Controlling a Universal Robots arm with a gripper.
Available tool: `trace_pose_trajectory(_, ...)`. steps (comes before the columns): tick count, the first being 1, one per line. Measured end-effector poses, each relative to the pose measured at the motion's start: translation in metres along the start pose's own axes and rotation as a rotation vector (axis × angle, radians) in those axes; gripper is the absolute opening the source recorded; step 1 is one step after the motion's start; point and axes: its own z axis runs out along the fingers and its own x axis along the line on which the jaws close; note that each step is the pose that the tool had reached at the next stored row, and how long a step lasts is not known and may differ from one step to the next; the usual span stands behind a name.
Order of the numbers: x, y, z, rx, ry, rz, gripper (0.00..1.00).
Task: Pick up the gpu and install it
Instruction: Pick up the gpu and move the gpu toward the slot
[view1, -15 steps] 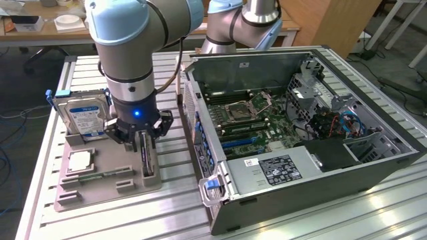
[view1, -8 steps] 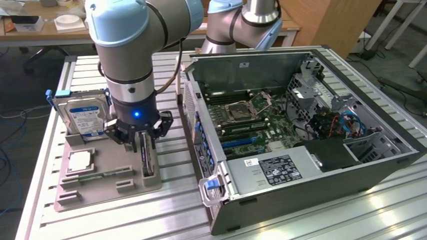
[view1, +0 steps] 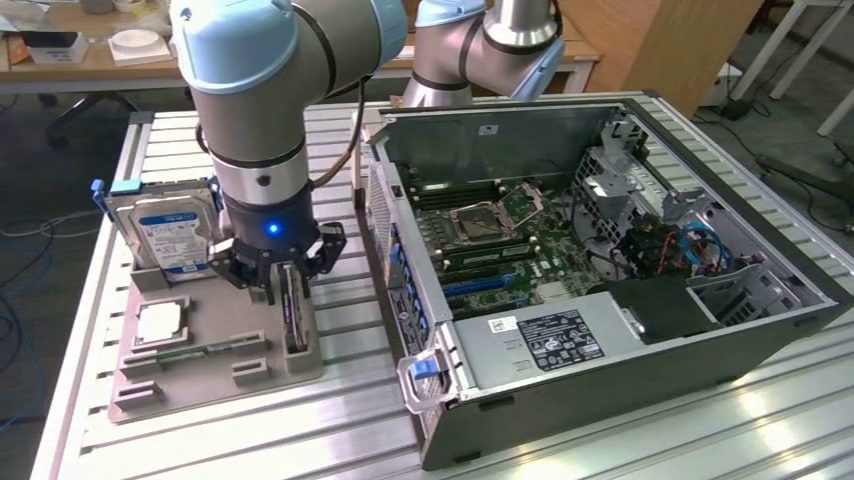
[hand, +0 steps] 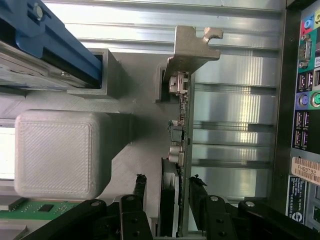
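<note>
Room light's bright and even from overhead, but the ribbed metal table bounces white glare into both cameras, and the bracket on the gpu glints too. My arm drops a soft shadow on the grey tray. The computer case looks darkish inside.

Lying open on the slatted metal table: a dark computer case, motherboard exposed inside. Just beside the case, toward the exterior view's left: a grey parts tray. On the tray's side away from the case: an upright hard drive with blue-white label, a square processor chip, and a green memory stick standing on its long edge.
</note>
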Motion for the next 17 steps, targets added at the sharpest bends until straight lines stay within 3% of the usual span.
trace_pose_trajectory(2, 0.0000, 0.0000, 0.0000, 0.0000, 0.0000, 0.000, 0.46)
trace_pose_trajectory(3, 0.0000, 0.0000, 0.0000, 0.0000, 0.0000, 0.000, 0.39)
trace_pose_trajectory(8, 0.0000, 0.0000, 0.0000, 0.0001, 0.0000, 0.000, 0.38)
trace_pose_trajectory(9, 0.0000, 0.0000, 0.0000, 0.0000, 0.0000, 0.000, 0.27)
trace_pose_trajectory(17, 0.0000, 0.0000, 0.0000, 0.0000, 0.0000, 0.000, 0.27)
